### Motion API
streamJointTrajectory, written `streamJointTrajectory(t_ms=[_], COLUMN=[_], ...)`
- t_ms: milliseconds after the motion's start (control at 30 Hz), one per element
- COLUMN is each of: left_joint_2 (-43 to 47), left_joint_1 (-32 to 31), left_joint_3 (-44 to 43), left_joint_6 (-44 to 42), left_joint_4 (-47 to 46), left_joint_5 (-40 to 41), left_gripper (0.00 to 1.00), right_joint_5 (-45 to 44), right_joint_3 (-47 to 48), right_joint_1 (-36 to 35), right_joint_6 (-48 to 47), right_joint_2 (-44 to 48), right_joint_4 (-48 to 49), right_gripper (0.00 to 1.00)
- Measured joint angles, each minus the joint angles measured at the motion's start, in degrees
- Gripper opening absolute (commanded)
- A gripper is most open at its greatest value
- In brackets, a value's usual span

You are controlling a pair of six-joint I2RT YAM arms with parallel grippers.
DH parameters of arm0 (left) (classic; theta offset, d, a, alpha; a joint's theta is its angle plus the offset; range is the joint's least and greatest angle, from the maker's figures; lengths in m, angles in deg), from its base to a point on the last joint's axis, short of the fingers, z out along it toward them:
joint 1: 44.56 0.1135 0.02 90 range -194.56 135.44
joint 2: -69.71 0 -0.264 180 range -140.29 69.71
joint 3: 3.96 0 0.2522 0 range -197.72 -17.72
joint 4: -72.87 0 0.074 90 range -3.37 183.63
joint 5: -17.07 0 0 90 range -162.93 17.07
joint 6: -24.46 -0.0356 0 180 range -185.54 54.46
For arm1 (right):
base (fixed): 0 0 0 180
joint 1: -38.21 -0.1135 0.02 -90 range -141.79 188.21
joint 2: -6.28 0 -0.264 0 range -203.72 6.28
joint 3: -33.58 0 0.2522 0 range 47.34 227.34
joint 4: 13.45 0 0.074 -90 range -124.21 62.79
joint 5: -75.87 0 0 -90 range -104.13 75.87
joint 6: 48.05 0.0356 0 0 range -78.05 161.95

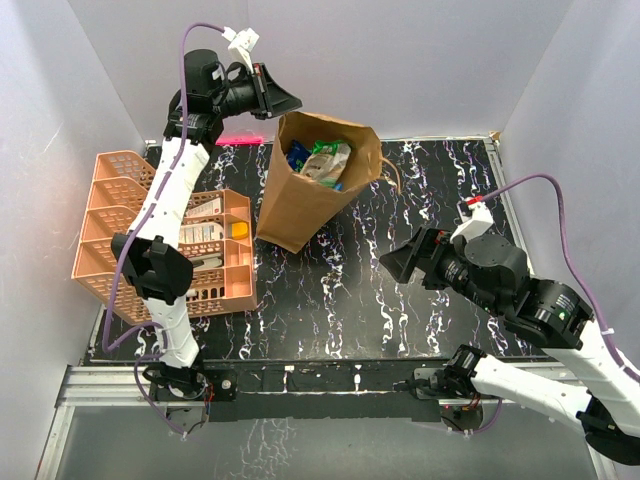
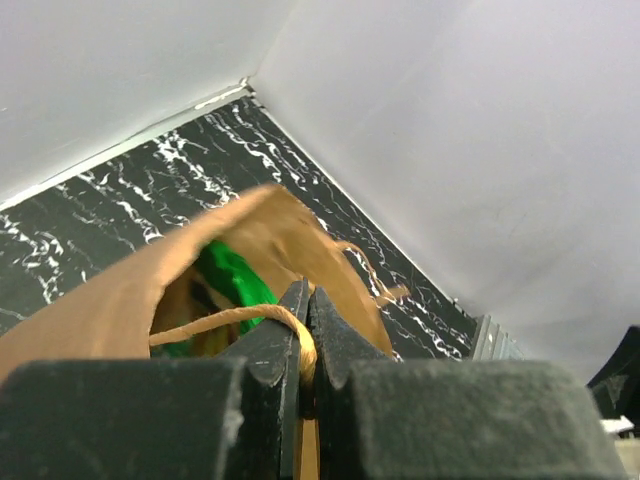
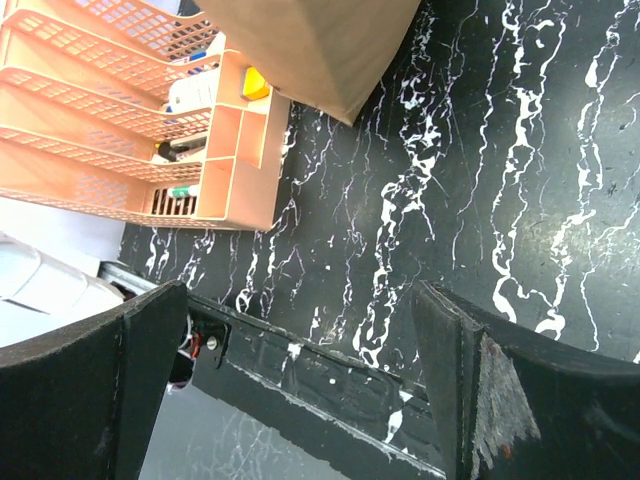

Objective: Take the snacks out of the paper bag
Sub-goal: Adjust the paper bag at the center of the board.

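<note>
The left hand is pinching the twisted paper handle of the paper bag, jaws closed tight on the loop. That thin loop is taking whatever pull the arm gives, so too hard a tug is likely to tear it off or drag the whole bag over. The bag is standing tilted on the counter, mouth opening upward, with the snacks bunched inside near the top, green and blue. The right hand is hanging wide open and empty, well apart from the bag. Reaching in from there, it is risking crushing the bag's rim, knocking the bag toward the orange lattice tray, or catching several packets at once.
</note>
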Motion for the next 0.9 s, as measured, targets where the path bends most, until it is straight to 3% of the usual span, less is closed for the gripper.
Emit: streamJointTrajectory(t_ms=[67,267,433,733,900], left_joint_2=[-0.28,5.77,10.82,13.51,13.86], left_joint_1=[0.22,0.24,0.04,-2.51,-3.1], left_joint_3=[1.75,22.75,33.57,34.93,34.95], left_joint_6=[1.27,13.09,22.43,28.09,29.55], left_joint_4=[-3.85,-25.9,-37.9,-42.1,-42.16], left_joint_5=[-2.93,-12.46,-15.85,-16.9,-16.98], left_gripper=[0.0,0.0,0.0,0.0,0.0], right_joint_5=[0.7,1.95,1.46,-8.28,-16.04], right_joint_3=[-0.17,-2.23,-3.76,-3.67,0.07], right_joint_1=[0.0,0.0,0.0,0.0,0.02], right_joint_6=[0.44,0.57,0.59,0.35,-4.83], right_joint_2=[0.44,1.86,1.73,0.09,-4.42], right_joint_4=[0.02,0.76,0.94,1.57,3.89], right_gripper=[0.98,0.98,0.98,0.98,0.98])
